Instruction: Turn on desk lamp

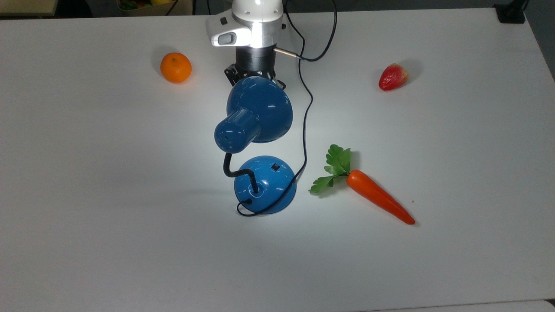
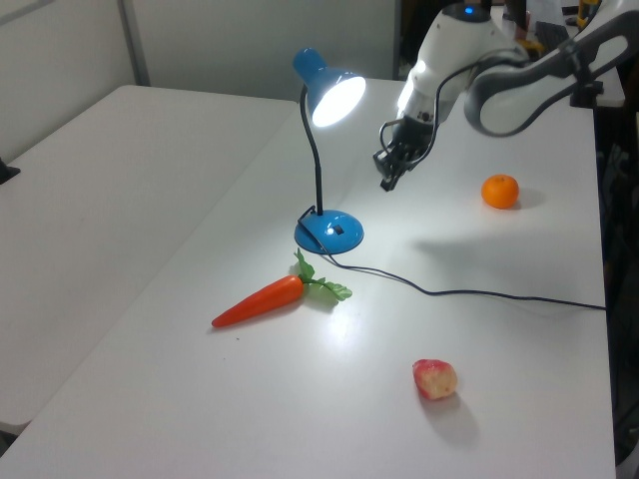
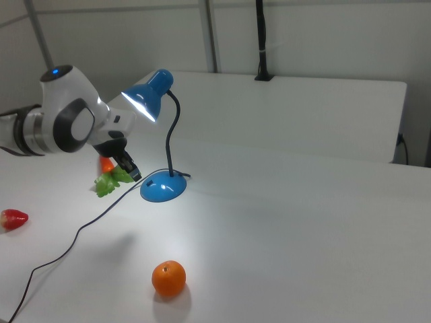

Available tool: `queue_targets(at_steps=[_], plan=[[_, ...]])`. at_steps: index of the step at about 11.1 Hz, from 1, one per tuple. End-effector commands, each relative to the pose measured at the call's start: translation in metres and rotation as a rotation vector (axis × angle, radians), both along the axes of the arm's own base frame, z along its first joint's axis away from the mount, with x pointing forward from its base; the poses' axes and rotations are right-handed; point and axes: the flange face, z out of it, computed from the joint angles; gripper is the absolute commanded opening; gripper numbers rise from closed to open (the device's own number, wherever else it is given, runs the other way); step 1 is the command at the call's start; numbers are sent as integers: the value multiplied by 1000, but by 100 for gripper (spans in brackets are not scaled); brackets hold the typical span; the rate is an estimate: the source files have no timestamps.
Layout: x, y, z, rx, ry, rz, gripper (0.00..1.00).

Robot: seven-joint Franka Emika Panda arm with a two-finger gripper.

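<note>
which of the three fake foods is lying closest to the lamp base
The carrot: its green leaves lie just beside the blue base of the desk lamp, at the top view's right. The orange and the strawberry sit far off, near the table's far edge.

white table [image 1: 86,242] | grey wall [image 3: 323,33] | second table [image 2: 120,150] alongside

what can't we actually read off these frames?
- Hand: in the top view the desk lamp shade covers it; in the left and right views its fingers are dark, but look shut.
- Switch: too small to read its position; the lit shade is the evidence that the lamp is on.
- Carrot: in the right view mostly behind the hand.
- Cord: runs off the left view's right edge, so its plug end is unseen.
</note>
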Motion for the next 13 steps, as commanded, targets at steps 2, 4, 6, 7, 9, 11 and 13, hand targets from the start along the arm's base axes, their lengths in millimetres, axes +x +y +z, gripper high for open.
queue_targets(at_steps=[2, 4, 6, 7, 9, 11, 13], plan=[[-33, -41, 56, 48, 218, 170, 11], [-40, -84, 103, 132, 344, 292, 12], [-43, -113, 123, 140, 341, 315, 29], [-44, -122, 128, 138, 329, 305, 52], [-46, -141, 137, 118, 306, 275, 100], [-44, -157, 144, 95, 296, 280, 100], [-42, -160, 141, 93, 298, 287, 100]])
